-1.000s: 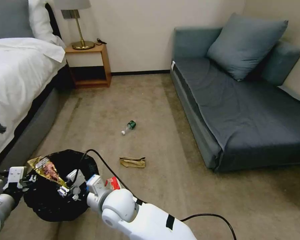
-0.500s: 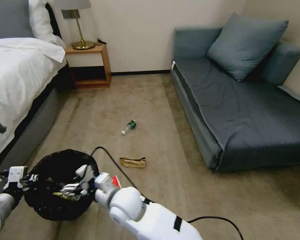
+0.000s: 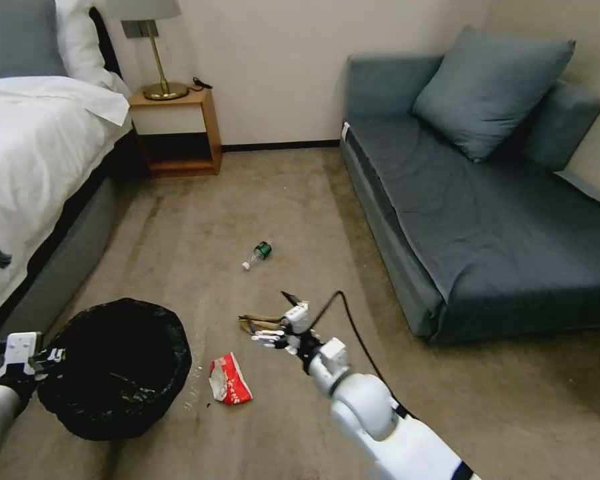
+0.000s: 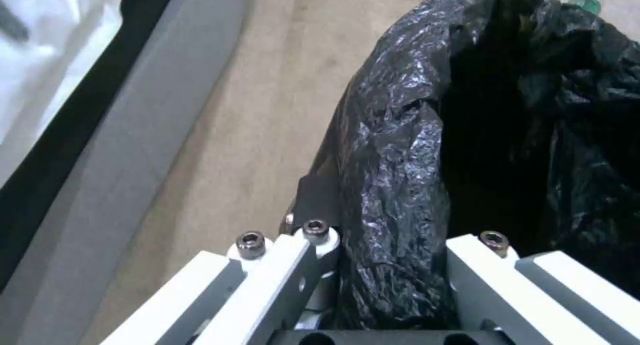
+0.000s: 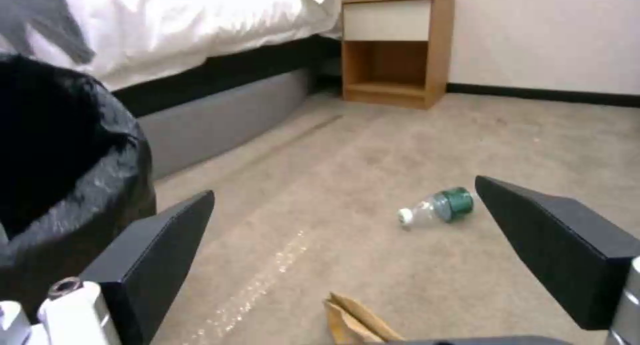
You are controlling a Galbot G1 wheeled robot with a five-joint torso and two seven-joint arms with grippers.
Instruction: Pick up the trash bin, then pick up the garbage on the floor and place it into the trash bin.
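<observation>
1. On the carpet mid-room, bottle lies on its side, long axis diagonal: white cap toward the robot's left and nearer, green label toward the far wall.
2. Crumpled brown paper bag lies flat, long axis left-right; right gripper hovers at it, jaws spread wide.
3. Red-white wrapper sits beside the trash bin.
4. Left gripper clamps the bin's rim, glossy crinkled black liner between its fingers.

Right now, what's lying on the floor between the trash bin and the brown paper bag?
In the head view, the red-white wrapper lies on the carpet between the trash bin and the brown paper bag.
</observation>
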